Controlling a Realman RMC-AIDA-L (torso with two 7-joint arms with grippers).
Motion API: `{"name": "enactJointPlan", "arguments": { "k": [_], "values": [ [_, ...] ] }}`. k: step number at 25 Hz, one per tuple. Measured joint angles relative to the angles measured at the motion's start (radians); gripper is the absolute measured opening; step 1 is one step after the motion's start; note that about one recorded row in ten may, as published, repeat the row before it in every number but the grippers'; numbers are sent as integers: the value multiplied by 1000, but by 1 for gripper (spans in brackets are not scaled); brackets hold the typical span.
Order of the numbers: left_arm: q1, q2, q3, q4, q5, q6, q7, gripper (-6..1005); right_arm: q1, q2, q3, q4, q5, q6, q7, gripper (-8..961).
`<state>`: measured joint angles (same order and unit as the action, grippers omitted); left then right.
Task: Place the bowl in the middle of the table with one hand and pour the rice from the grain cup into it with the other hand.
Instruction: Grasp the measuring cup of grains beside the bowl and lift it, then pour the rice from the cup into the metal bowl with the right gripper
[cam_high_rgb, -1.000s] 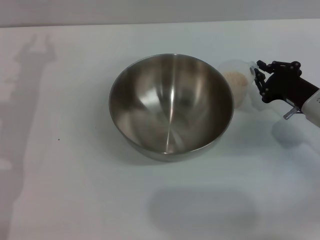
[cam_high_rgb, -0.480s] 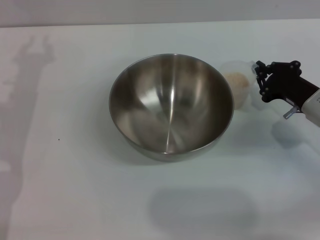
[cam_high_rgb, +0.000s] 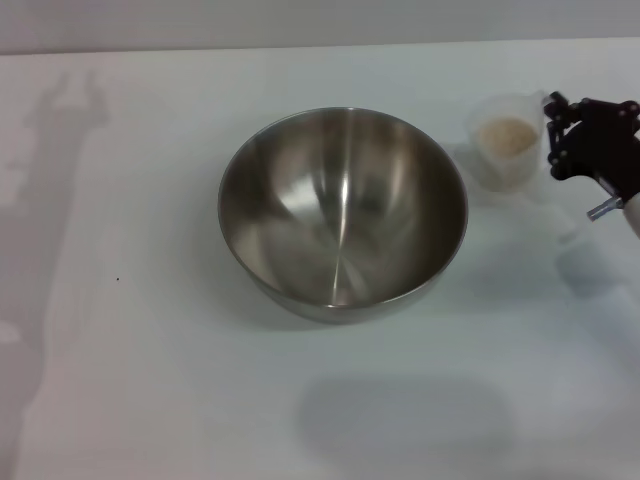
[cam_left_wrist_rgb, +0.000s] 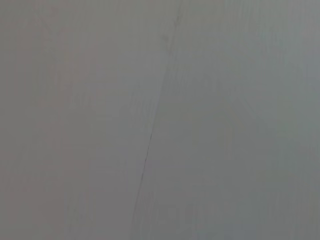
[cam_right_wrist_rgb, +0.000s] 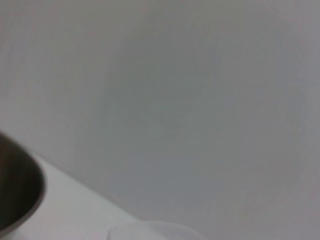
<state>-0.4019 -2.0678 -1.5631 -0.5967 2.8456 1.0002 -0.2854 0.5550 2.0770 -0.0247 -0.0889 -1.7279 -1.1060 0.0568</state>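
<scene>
1. The bowl (cam_high_rgb: 342, 212) stands upright near the middle of the table (cam_high_rgb: 150, 380). Its shiny inside holds no grains. A dark curved part of its rim also shows at the edge of the right wrist view (cam_right_wrist_rgb: 20, 195).
2. The grain cup (cam_high_rgb: 507, 140) is to the right of the bowl and a little farther from the robot. It is apart from the bowl's rim, upright, and its mouth faces up.
3. The rice (cam_high_rgb: 507, 134) lies inside the cup as a pale beige heap. No grains are seen on the table or in the bowl.
4. The right gripper (cam_high_rgb: 556, 135) is at the right edge of the head view, at the cup's right side. Its black fingers are closed on the cup's wall, so it holds the cup. From the head view it is not clear if the cup's base touches the table or is just above it.
5. The left gripper does not appear in any view. The left wrist view shows only a plain grey surface with a thin dark line.
</scene>
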Motion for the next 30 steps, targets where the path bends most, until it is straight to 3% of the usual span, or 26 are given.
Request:
{"name": "enactJointPlan", "arguments": {
  "k": [17,30],
  "values": [
    [-3,2,0,11,0,0,0,328,-36,3,2,16,121,-296,-85,10],
    [-4,0,0,11,0,0,-3,328,70,3,-59,67,111,-338,-274,10]
  ]
}}
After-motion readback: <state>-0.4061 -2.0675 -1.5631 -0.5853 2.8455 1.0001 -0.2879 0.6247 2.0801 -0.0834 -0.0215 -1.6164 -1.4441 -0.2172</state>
